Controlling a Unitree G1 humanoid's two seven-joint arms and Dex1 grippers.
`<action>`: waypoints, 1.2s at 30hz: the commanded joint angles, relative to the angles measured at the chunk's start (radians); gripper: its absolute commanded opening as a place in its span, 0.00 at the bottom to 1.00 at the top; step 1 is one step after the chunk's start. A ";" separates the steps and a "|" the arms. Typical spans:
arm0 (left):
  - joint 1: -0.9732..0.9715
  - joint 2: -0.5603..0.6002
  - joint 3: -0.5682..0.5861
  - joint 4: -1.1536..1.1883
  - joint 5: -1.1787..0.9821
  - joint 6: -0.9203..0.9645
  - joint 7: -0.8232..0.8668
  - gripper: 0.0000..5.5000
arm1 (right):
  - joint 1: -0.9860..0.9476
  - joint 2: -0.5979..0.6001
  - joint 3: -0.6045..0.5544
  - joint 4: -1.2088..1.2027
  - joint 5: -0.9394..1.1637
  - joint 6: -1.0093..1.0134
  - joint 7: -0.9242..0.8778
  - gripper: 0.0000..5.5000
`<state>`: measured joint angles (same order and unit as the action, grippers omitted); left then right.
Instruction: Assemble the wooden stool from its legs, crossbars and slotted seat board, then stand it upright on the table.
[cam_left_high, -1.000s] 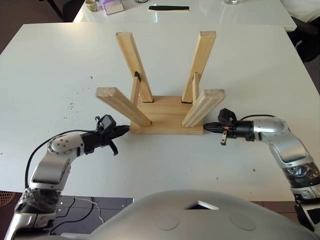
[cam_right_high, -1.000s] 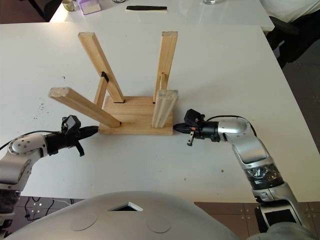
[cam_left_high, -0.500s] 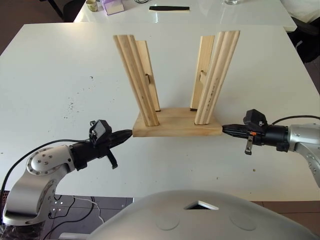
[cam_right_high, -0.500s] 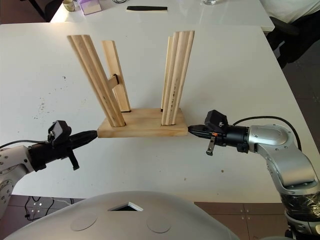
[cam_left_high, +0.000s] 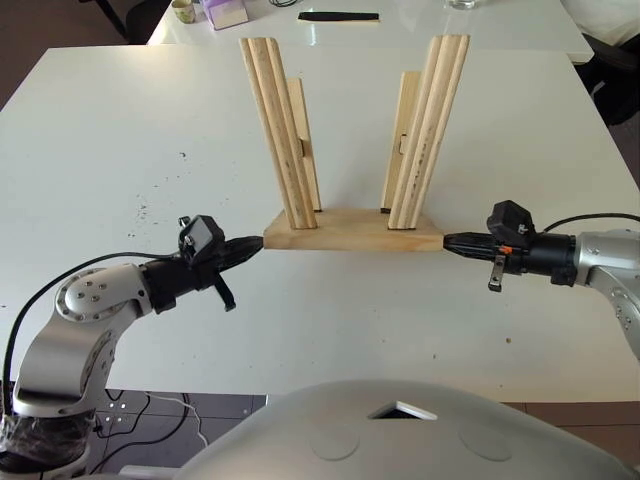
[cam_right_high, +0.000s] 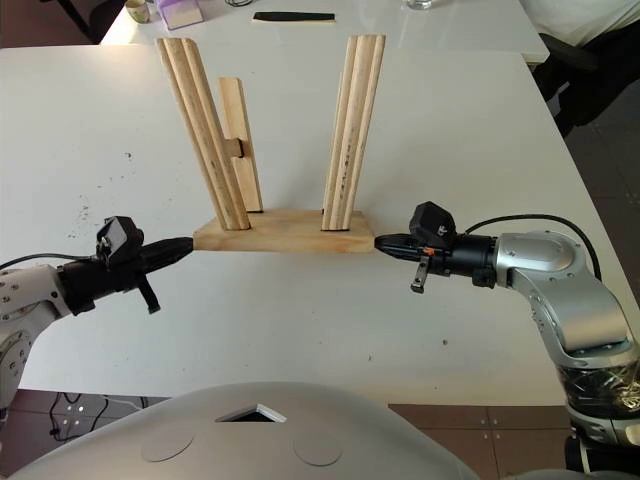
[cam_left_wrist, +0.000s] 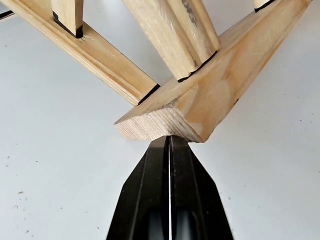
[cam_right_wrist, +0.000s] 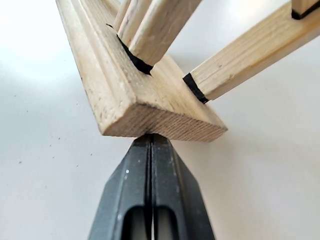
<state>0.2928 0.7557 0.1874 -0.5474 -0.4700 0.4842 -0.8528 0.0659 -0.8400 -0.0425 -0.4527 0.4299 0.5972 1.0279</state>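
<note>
Stool (cam_left_high: 350, 215) of pale wood is held tipped in the air over the white surface (cam_left_high: 110, 140), its flat rectangular seat board (cam_left_high: 352, 230) lowest and its four legs (cam_left_high: 277, 120) pointing away toward the back of the table. Black left hand (cam_left_high: 252, 246) and black right hand (cam_left_high: 452, 242), each with its fingers closed together, press their tips against opposite ends of the seat board.

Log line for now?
stool: tipped, held up between the grippers | left gripper: shut, tip at seat left end | right gripper: shut, tip at seat right end

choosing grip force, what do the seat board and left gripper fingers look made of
Seat board: pale, seemingly unvarnished wood, end grain showing at its corner. Left gripper fingers: smooth, glossy black, likely plastic or coated metal; cannot tell which.
</note>
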 joint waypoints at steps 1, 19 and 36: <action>-0.067 -0.020 -0.052 0.058 0.021 -0.055 -0.016 0.00 | -0.071 0.025 0.031 0.012 0.035 -0.028 0.025 0.00; 0.156 -0.038 0.125 -0.215 -0.166 0.058 0.049 0.00 | 0.049 -0.044 -0.175 -0.183 0.248 0.105 0.049 0.00; 0.116 0.096 0.070 0.205 0.106 -0.165 -0.087 0.35 | 0.033 -0.150 -0.027 0.251 -0.175 -0.375 0.143 0.23</action>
<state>0.3996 0.8237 0.3178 -0.4427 -0.4423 0.3843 -0.8972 0.1084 -0.9729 -0.1467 -0.2788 0.3437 0.3213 1.1410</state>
